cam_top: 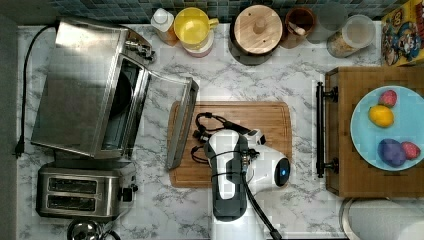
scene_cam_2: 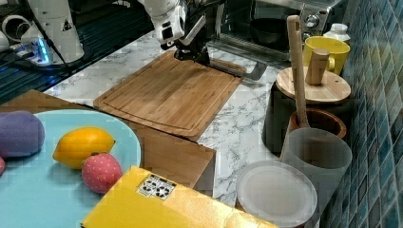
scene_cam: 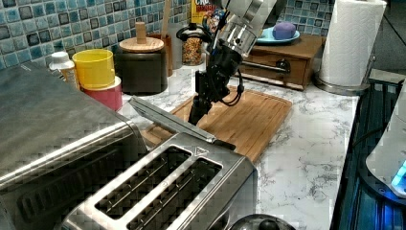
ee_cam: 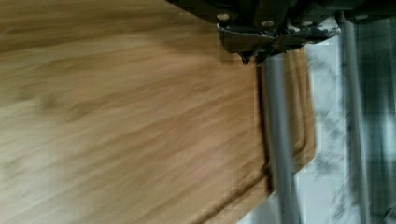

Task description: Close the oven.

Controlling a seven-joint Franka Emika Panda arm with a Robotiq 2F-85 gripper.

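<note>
Standing at the bench's far-left edge in the top view, the oven (cam_top: 85,90) has its door (cam_top: 181,122) dropped open, the end effector (scene_cam: 197,111), fingers seemingly together, beside its handle (ee_cam: 280,154), closing not yet done

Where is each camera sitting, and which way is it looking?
Top view: overhead, straight down on the open oven, cutting board and arm.
Left view: low behind the toaster, facing across the board toward the gripper.
Right view: beside the fruit plate, looking back at the oven; arm at top.
Wrist view: on the wrist, facing the board and door handle.
All four share the board.
</note>
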